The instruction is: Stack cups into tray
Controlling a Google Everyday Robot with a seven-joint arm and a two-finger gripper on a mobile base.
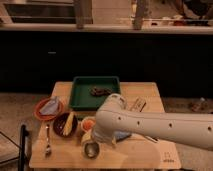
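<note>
Wooden table point(145, 152): tray point(95, 92), gripper point(95, 142) above, perhaps.

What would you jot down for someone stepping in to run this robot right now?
Gripper: down at the table's front edge, hidden behind the arm, right by the steel cup.
Steel cup: inside the green cup, in front of the brown bowl.
Green cup: on the table, holding the steel cup.
Tray: at the table's back, holding only a small dark item.
Done: no cup in the tray.
Left: stack the cups into the tray.
</note>
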